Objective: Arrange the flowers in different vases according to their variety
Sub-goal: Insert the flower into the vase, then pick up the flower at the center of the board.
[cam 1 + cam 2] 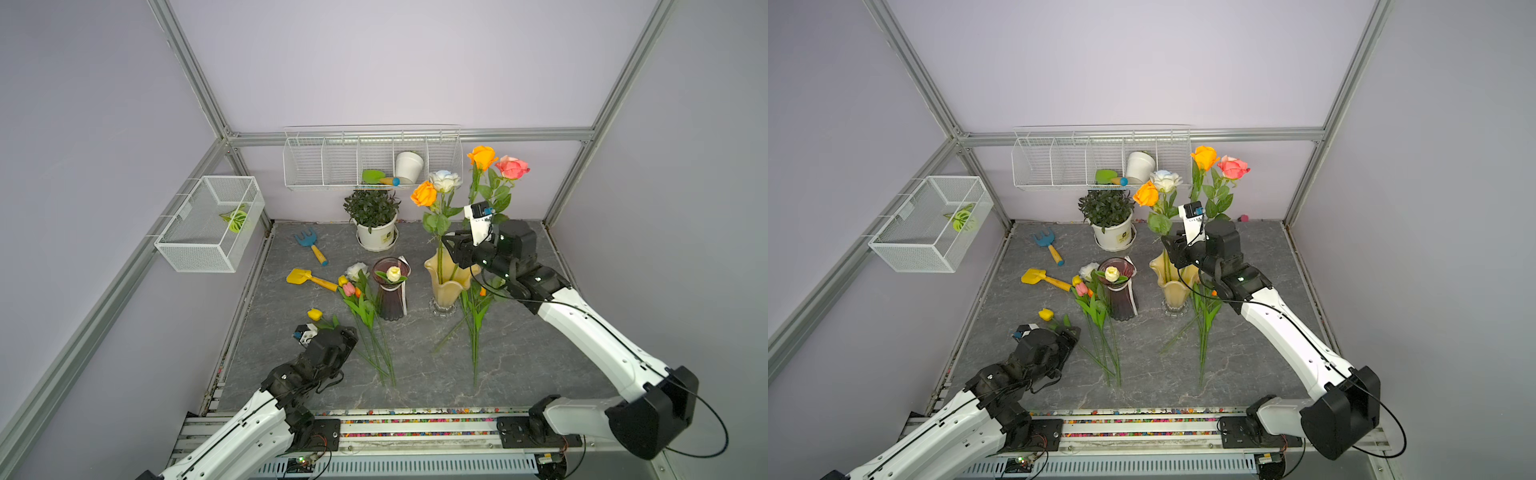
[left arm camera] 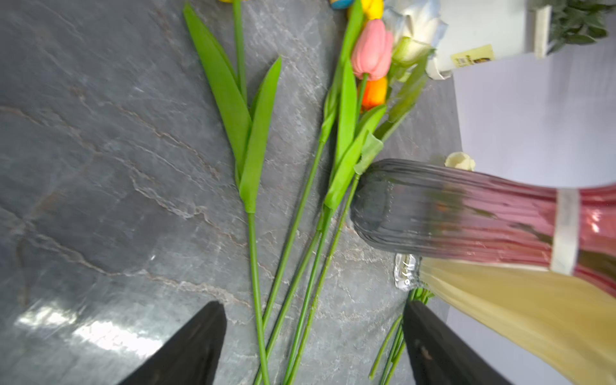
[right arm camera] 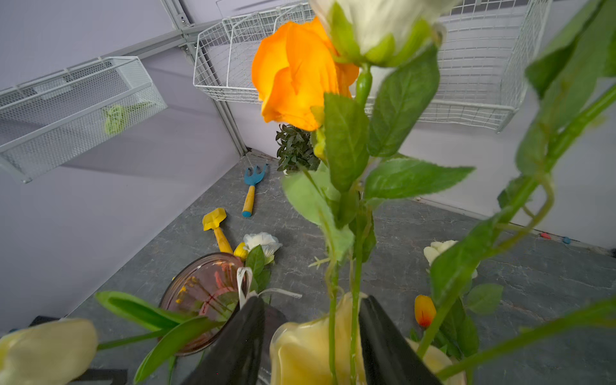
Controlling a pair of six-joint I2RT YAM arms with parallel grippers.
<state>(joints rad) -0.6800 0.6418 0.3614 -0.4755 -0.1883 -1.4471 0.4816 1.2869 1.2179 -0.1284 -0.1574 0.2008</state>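
Right gripper (image 3: 311,301) is released, jaws apart around two rose stems (image 3: 333,310) that stand in the yellow vase (image 1: 446,286). It should back out straight (leaves (image 3: 346,140) crowd both sides) so nothing drags. Left gripper (image 2: 312,305) is spread wide over tulip stems (image 2: 256,283) lying on the table (image 1: 519,353) beside the purple vase (image 1: 390,299). It should centre on one stem.

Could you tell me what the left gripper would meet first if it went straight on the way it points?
Most likely the tulip stems on the table, which run between the open fingers of the left gripper; the purple vase stands further on, though depth is unclear.
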